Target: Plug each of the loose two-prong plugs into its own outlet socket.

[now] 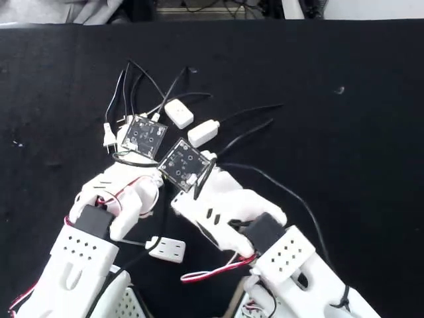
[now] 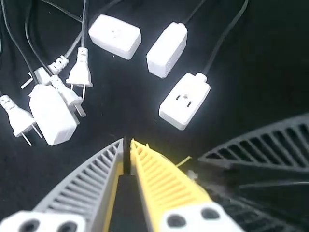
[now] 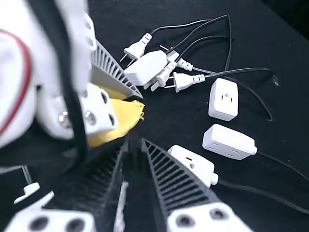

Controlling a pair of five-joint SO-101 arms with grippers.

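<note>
Loose white two-prong plugs (image 2: 78, 72) lie fanned out on the matte black table (image 1: 371, 99), just ahead of my left gripper (image 2: 127, 142) and off to one side of its tip. I count four of them with bare metal prongs. One of them (image 2: 67, 94) sits against one end of a larger white block socket (image 2: 48, 116); it is not seated.

On to the left gripper: one grey ribbed finger (image 2: 96, 169) and one yellow ribbed finger (image 2: 159, 174), pressed almost together with only a dark sliver between them. I see nothing held there.

Beyond it, on the other side from the plugs, lie three white rectangular plastic outlet sockets (image 2: 185, 100), smooth, round-cornered and each on its own cord. The nearest shows its slots face up.

My right gripper (image 3: 134, 141) is dark grey and ribbed and sits right beside the left one, the tips nearly meeting. Whether it is closed or slightly parted I cannot tell. The nearest socket lies just beside it.

From above, both white arms converge at the middle of the table. Thin black cords (image 1: 265, 175) loop outward, and one more flat white socket (image 1: 167, 249) lies back between the arms.
</note>
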